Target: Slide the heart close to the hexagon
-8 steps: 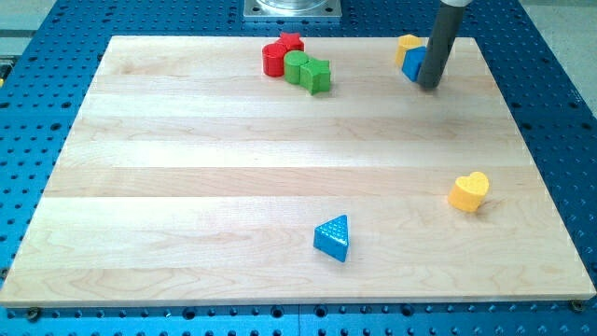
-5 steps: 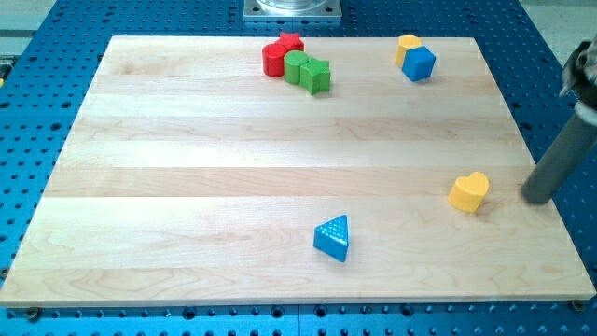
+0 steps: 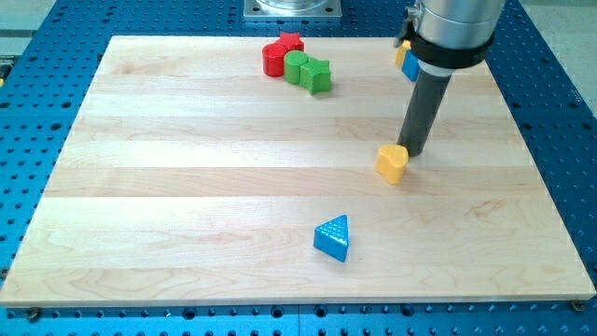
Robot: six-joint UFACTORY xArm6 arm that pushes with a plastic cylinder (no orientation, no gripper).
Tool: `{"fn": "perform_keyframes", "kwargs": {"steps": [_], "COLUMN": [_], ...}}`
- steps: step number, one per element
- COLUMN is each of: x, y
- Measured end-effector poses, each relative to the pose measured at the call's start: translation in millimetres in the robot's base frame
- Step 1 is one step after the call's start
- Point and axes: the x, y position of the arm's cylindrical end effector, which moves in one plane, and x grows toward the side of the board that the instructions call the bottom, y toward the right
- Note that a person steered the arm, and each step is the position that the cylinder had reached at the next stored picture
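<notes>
While our tip [image 3: 410,152] touches the heart's [image 3: 393,162] far right side at mid-board, with no claw to report, the hexagon [image 3: 404,46], mostly hidden, lies well farther off.

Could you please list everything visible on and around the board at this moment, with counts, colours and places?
Wooden board: one, pale wood, fills the view's middle.
Blue perforated table: one, blue, surrounds the board.
Yellow heart block: one, yellow, right of the board's centre.
Blue triangular block: one, blue, near the view's bottom, centre.
Red blocks: two, red, view's top; one is a cylinder, the other's shape is unclear.
Green blocks: two, green, touching the red ones on their right.
Yellow block and blue block: one each, top right, mostly hidden behind the arm; shapes unclear.
Metal base plate: one, grey, top edge.
My tip: one, dark rod, against the heart's upper right side.
</notes>
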Motion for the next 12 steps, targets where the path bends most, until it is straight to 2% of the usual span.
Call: {"fn": "perform_keyframes", "kwargs": {"steps": [1,2,3,4,5,6,7,8,9,10,11,12], "x": [54.2,27.4,36.7,-15.1,-82.1,-91.6,-24.1,-53.1,-88.8,-28.9,-88.4,-122.4], "y": [8.8,-53.3,-78.4,-96.2,-56.8,-48.8,-37.9,10.2,-10.9,-36.4,-22.7,-19.6]}}
